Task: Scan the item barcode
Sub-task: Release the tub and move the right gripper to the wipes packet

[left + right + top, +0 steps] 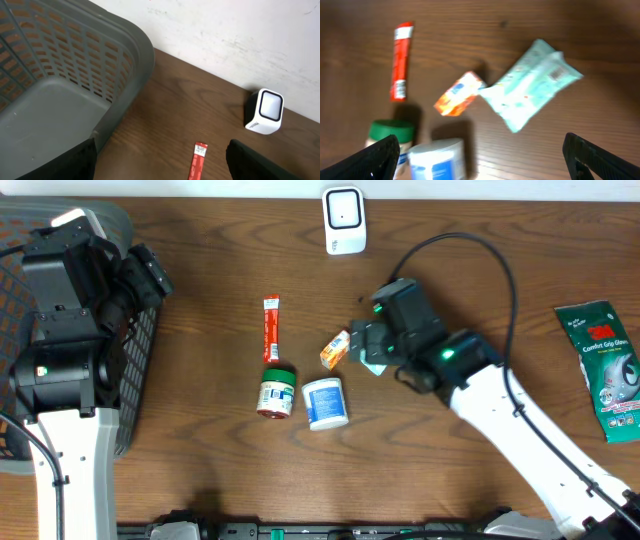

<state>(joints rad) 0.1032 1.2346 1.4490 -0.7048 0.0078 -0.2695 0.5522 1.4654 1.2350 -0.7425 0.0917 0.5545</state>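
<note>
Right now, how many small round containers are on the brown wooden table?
2: a green-lidded jar and a white blue-labelled tub, side by side near the middle. The grey basket could hide others.

Matt dark wood-grain table point(200, 480), perforated grey plastic basket point(125, 55), glossy white plastic scanner point(343, 218), soft pale-green film pack point(530, 85).

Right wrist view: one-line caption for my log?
Open right end effector above a wipes pack, orange box, red sachet, jar and tub on a wooden table.
</note>
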